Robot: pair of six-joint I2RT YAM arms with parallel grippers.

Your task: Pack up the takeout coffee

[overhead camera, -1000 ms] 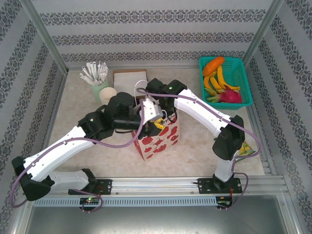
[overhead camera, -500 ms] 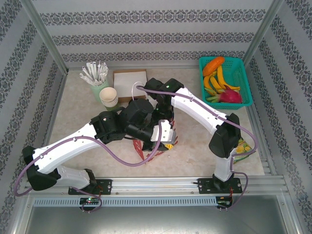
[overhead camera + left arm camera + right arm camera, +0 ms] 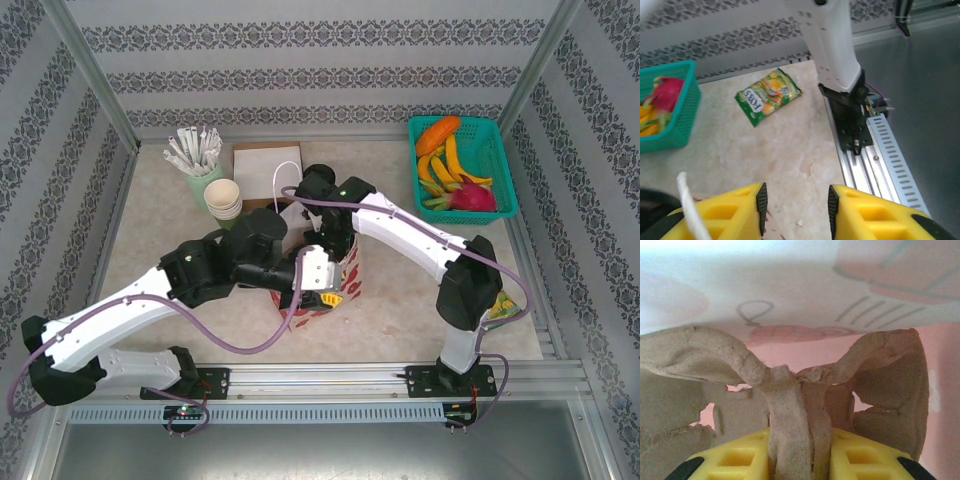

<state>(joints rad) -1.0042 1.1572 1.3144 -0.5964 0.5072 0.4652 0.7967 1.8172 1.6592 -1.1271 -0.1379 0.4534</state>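
The paper bag (image 3: 348, 283) stands at the middle of the desk (image 3: 400, 315), with both arms meeting over it. The left hand (image 3: 796, 202) hovers over the bag's 6 o'clock edge. Its yellow fingers (image 3: 735, 215) are moderately apart with nothing between them, and bare desk shows through the gap. A white cord (image 3: 689, 205) runs past its left finger.

The right hand (image 3: 800, 455) reaches down into the bag from 12 o'clock and is pinched tight on a ridge of a brown pulp tray (image 3: 715, 365). The bag's white, red-printed wall is close behind the tray.

Where the coffee cup sits, I cannot tell.

A stack of lidless cups (image 3: 225, 198) and a cup of wrapped sticks (image 3: 200, 165) stand at 10 o'clock from the bag, and a flat white-topped box (image 3: 268, 162) at 11 o'clock. A teal basket (image 3: 497, 160) of fruit is at 2 o'clock. A green snack packet (image 3: 769, 96) lies flat at 3 o'clock, near the right arm's base.
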